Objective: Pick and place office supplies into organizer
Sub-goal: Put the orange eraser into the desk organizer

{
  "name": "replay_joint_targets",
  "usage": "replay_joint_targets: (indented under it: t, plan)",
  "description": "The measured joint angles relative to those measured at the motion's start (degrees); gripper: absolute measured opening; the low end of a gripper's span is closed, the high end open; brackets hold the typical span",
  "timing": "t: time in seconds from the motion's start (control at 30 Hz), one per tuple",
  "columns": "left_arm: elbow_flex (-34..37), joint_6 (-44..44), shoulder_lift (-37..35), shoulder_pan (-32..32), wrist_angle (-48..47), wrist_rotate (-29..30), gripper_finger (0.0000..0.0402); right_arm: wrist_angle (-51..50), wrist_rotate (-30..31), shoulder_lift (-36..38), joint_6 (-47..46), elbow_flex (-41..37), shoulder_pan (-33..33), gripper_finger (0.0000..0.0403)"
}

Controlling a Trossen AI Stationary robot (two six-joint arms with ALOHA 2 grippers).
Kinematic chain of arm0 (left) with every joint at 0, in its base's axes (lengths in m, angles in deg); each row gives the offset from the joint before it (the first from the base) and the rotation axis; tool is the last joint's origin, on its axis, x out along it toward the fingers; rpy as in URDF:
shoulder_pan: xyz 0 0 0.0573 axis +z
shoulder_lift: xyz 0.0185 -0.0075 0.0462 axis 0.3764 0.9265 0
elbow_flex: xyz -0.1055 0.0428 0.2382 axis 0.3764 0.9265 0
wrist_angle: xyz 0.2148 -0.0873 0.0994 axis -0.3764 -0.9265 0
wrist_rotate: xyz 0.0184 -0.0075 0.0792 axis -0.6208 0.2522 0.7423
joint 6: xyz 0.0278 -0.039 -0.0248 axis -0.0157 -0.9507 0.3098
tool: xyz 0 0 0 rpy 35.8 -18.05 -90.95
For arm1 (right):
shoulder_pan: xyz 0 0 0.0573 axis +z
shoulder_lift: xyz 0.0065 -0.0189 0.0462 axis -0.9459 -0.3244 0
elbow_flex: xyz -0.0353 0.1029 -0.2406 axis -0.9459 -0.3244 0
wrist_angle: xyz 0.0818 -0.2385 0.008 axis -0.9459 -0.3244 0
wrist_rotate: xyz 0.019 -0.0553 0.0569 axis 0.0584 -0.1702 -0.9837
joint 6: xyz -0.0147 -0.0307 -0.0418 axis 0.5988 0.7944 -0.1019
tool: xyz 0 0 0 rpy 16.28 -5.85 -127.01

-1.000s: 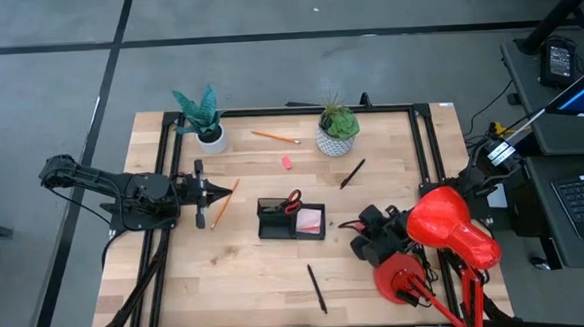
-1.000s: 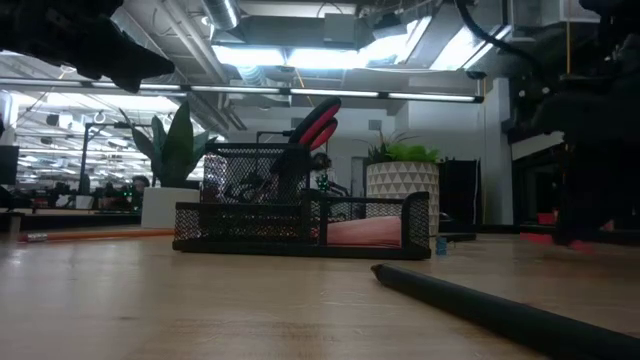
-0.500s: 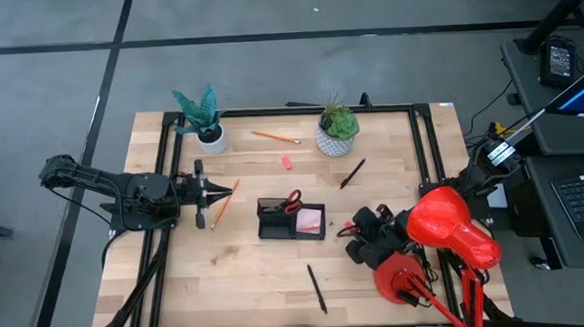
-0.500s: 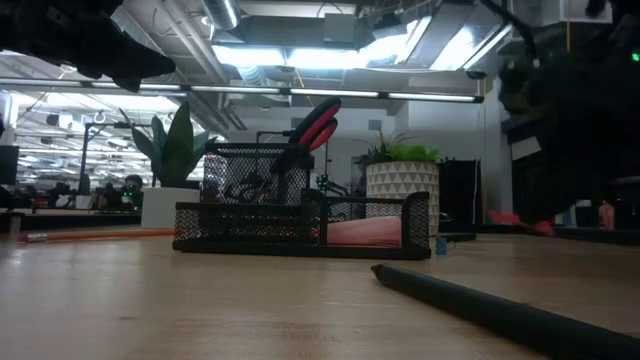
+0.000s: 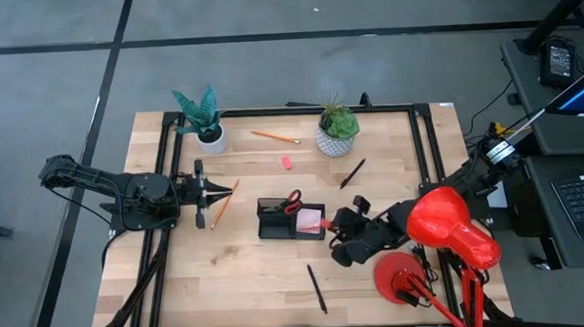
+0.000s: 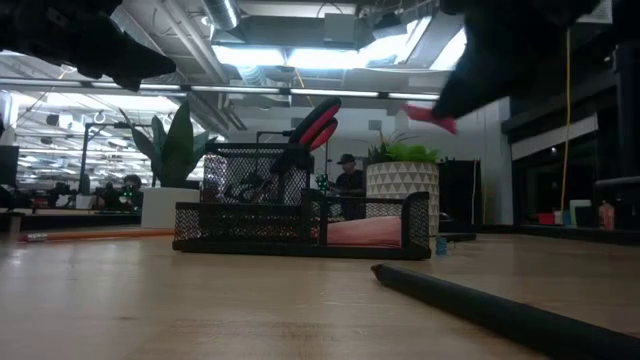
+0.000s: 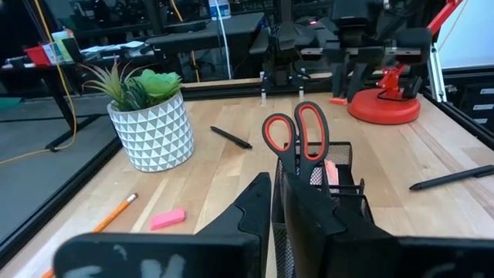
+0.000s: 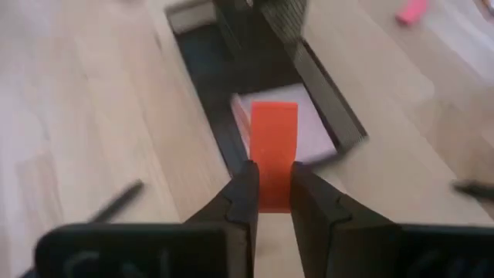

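The organizer (image 5: pixel 291 220) is a small black wire-mesh tray sitting near the middle of the pale butcher-block table (image 5: pixel 248 276), with the red-handled scissors (image 5: pixel 292 199) standing blades-down in its taller compartment and a pink sticky-note block (image 5: pixel 311 221) lying flat in the lower one. The right gripper (image 5: pixel 337 223) hangs just beside the tray's right end, its two dark fingers pinched on a flat, smooth orange eraser (image 8: pixel 274 154), which in the right wrist view sits right over the pale sticky-note block. A second ago that arm was tucked back by the glossy red lamp (image 5: pixel 446 231) at the table's right edge; it has since swung in to the tray, and in the low view its dark bulk has gone from the right side and now shows high up with the orange piece at its tip. The left gripper (image 5: pixel 223 191) is held well above the table's left side, its pointed fingers only a sliver apart, tips over a thin orange pencil (image 5: pixel 224 203); it has not shifted. Another pencil (image 5: pixel 275 136) lies between the two white plant pots (image 5: pixel 337 141), a small pink eraser (image 5: pixel 286 163) lies near them, and two slim dark pens (image 5: pixel 318 288) rest on the wood, one toward the front edge, one near the patterned pot.
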Motion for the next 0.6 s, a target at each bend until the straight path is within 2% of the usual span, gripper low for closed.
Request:
replay_joint_targets:
  t: [0.23, 0.4, 0.6]
  plan:
    - [0.0, -0.1, 0.0, 0.0, 0.0, 1.7, 0.0034, 14.2, 0.1, 0.0, 13.4, -1.9, -1.4, 0.0059]
    - [0.0, -0.3, 0.0, 0.0, 0.0, 3.1, 0.0034, 19.7, -0.1, -0.9, 20.3, -2.0, -2.6, 0.0059]
    - [0.0, -0.9, 0.0, 0.0, 0.0, 3.1, 0.0034, 23.8, -7.6, -4.7, 22.8, -2.0, -5.4, 0.0059]
